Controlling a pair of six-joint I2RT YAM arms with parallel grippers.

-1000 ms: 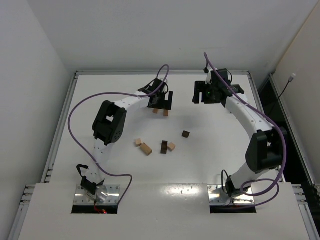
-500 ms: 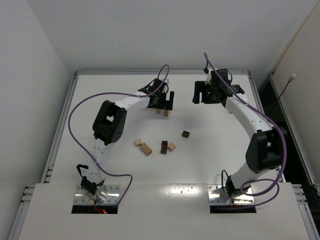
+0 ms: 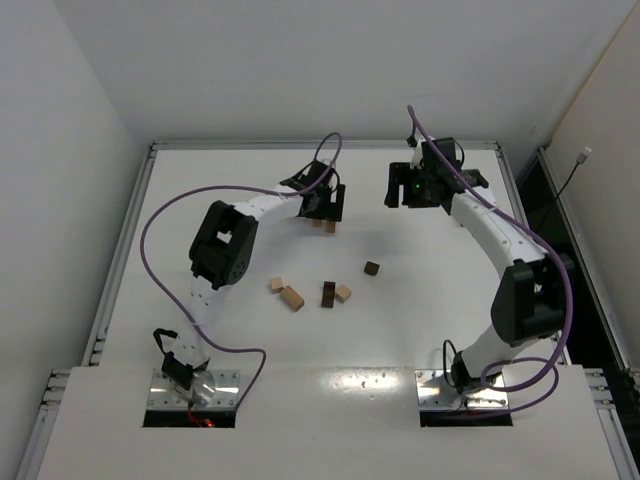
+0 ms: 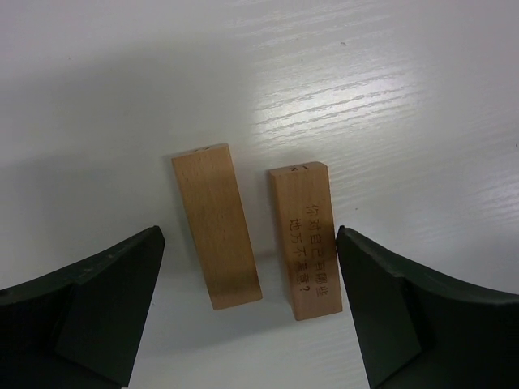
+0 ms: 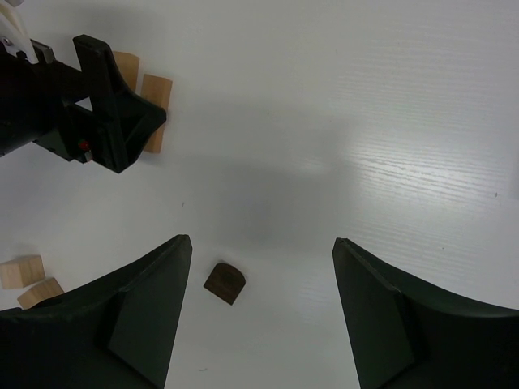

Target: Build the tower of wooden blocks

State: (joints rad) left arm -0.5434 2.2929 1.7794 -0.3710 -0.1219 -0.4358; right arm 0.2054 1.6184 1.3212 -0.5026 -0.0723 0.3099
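Two tan oblong blocks lie side by side flat on the table, a plain one (image 4: 217, 227) and an engraved one (image 4: 304, 239). My left gripper (image 4: 247, 241) is open and down at the table around them, one finger on each outer side, the right one touching the engraved block; it also shows in the top view (image 3: 325, 205). My right gripper (image 5: 259, 241) is open and empty, high above the table at the back right (image 3: 412, 190). A small dark brown block (image 5: 225, 282) lies below it, alone (image 3: 371, 268). No tower shows in any view.
Near the table's middle lie a dark oblong (image 3: 328, 293), a tan cube (image 3: 343, 293) and two tan blocks (image 3: 292, 297) (image 3: 277, 284). The table's raised rim (image 3: 150, 150) runs along the back and sides.
The left gripper has closed slightly around the two tan oblongs. The left of these oblongs has moved slightly right; the right arm and the other blocks have not moved.
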